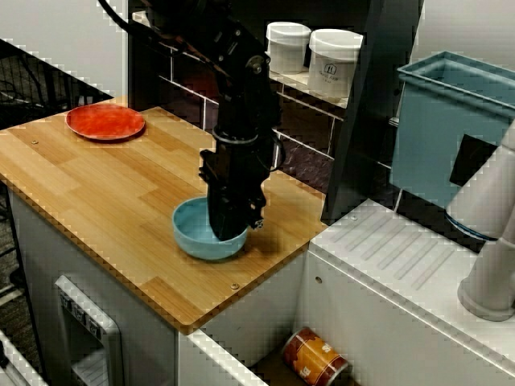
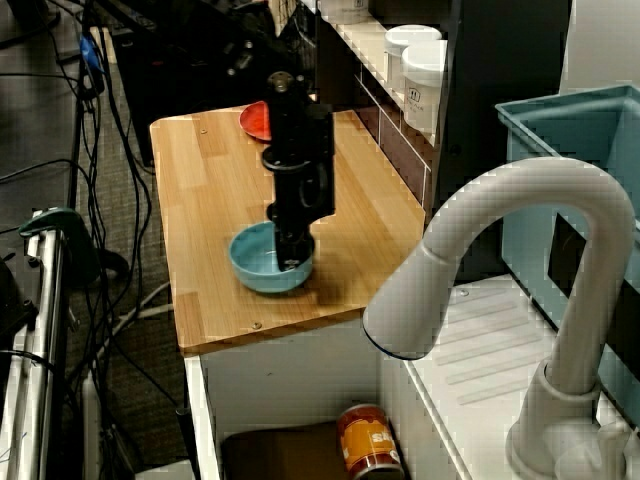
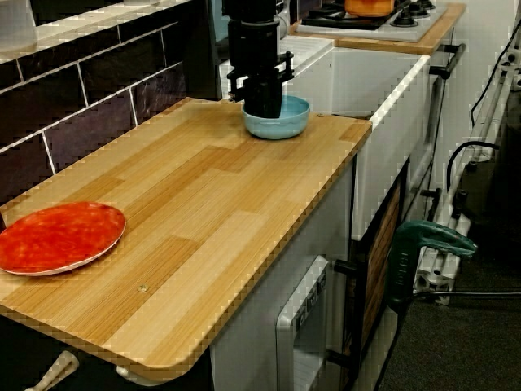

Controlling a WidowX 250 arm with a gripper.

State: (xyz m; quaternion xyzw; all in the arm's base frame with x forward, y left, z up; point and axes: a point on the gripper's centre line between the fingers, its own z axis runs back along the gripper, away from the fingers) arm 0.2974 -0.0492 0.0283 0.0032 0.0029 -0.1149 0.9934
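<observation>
A light blue bowl [image 1: 191, 232] [image 2: 252, 266] [image 3: 295, 122] stands near the sink end of the wooden counter [image 1: 96, 193] [image 2: 205, 200] [image 3: 187, 220]. My black gripper [image 1: 229, 230] [image 2: 292, 262] [image 3: 263, 109] points straight down into it, its tip at the bowl's wall on the side nearer the tiled back wall. The bowl's wall hides the fingertips, so the jaws' stance and any hold on the rim cannot be made out. A red plate [image 1: 105, 121] [image 2: 254, 120] [image 3: 59, 236] lies at the counter's far end, well away from the gripper.
Two white jars [image 1: 287, 44] [image 1: 334, 60] stand on a shelf behind the arm. A teal bin [image 1: 455, 129] sits beyond the white drainboard [image 1: 402, 257]. A white faucet [image 2: 520, 260] arches over the sink, where a can [image 1: 315, 356] [image 2: 368, 440] lies. Cables hang beside the counter.
</observation>
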